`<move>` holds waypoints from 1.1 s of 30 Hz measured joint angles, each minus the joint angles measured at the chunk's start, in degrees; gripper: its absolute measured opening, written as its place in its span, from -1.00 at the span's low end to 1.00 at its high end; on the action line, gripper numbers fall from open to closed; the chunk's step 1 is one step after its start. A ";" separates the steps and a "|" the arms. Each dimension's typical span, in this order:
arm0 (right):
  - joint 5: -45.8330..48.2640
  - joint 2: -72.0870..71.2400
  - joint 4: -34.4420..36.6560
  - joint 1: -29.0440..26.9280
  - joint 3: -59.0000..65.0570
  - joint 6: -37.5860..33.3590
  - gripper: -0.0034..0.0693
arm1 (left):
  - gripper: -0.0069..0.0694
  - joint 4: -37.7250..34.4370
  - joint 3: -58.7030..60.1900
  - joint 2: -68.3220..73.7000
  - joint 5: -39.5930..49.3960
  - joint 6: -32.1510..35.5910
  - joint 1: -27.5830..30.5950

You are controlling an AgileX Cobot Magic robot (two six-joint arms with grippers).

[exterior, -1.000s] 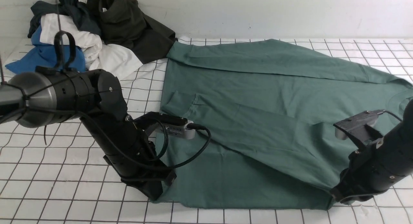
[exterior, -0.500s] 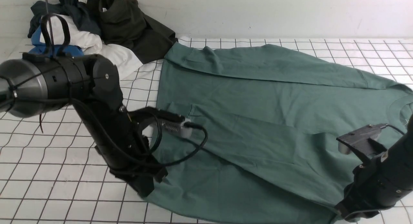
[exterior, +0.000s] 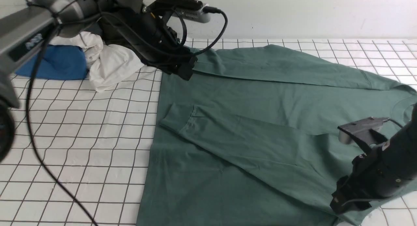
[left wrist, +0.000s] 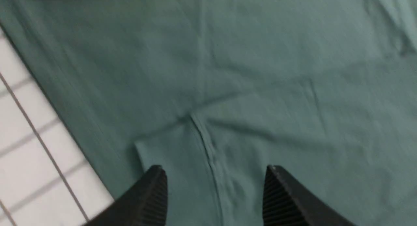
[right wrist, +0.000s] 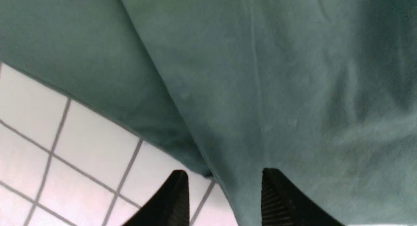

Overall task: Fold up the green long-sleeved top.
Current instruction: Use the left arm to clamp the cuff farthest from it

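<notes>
The green long-sleeved top [exterior: 260, 99] lies spread on the gridded table, hem to the left and neck to the right, with both sleeves laid across the body. The near sleeve's cuff [exterior: 177, 117] rests mid-left. My left gripper [exterior: 186, 71] hovers open over the far hem corner. In the left wrist view it [left wrist: 214, 169] straddles a stitched seam [left wrist: 208, 148]. My right gripper [exterior: 345, 203] is low at the near right edge of the top. In the right wrist view it [right wrist: 223, 171] is open over the cloth's edge [right wrist: 195, 138], one finger above bare table.
A clothes pile sits at the far left: a blue garment [exterior: 55, 61], a white one [exterior: 110, 63] and dark cloth behind my left arm. A white wall [exterior: 293, 14] backs the table. The gridded table [exterior: 81, 138] shows to the left of the top.
My left arm has swung from the top's near hem corner up to its far hem corner. The top has slid toward the front edge. The right arm has shifted only slightly.
</notes>
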 joint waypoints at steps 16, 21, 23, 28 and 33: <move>-3.64 0.00 10.02 0.00 -0.52 0.14 -0.47 | 0.72 -3.65 -42.00 36.34 -12.87 -14.63 6.77; -3.64 0.00 11.96 0.00 -0.52 -0.04 -0.47 | 0.70 -4.22 -42.41 40.34 -21.78 -13.33 6.67; -3.71 0.00 12.09 0.00 -0.52 -0.04 -0.47 | 0.55 -4.22 -42.46 41.48 -24.30 -12.12 6.61; -4.85 0.00 12.38 0.00 -0.52 -0.04 -0.47 | -0.18 -4.22 -42.52 42.22 -28.03 -7.10 6.37; -4.94 0.00 12.31 0.00 -0.52 -0.46 -0.47 | -0.78 -4.42 -42.68 41.71 -28.48 -2.66 5.99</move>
